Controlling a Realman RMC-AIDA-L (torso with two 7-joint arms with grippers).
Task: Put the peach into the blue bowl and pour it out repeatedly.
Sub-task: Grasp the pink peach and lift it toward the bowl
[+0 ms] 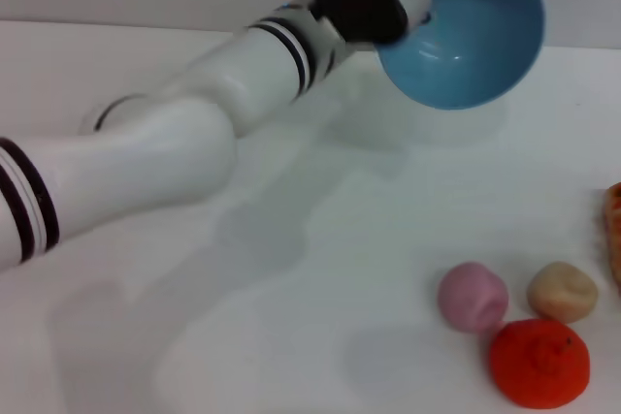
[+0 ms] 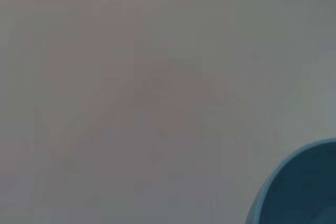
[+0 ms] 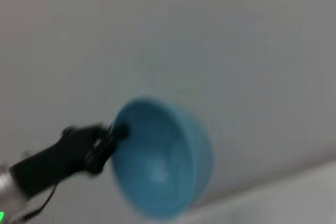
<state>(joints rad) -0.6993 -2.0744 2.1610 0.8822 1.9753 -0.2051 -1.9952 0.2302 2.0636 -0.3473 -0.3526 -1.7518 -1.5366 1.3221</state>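
The left gripper (image 1: 419,9) has its fingers clamped on the rim of the bowl (image 1: 466,36), holding it tipped in the air above the surface (image 1: 291,269) — its hollow faces the head camera. The peach (image 1: 473,297) lies on the surface well below, touching an orange-red fruit (image 1: 539,363), just beside a beige ball (image 1: 562,292). The right gripper is out of sight.
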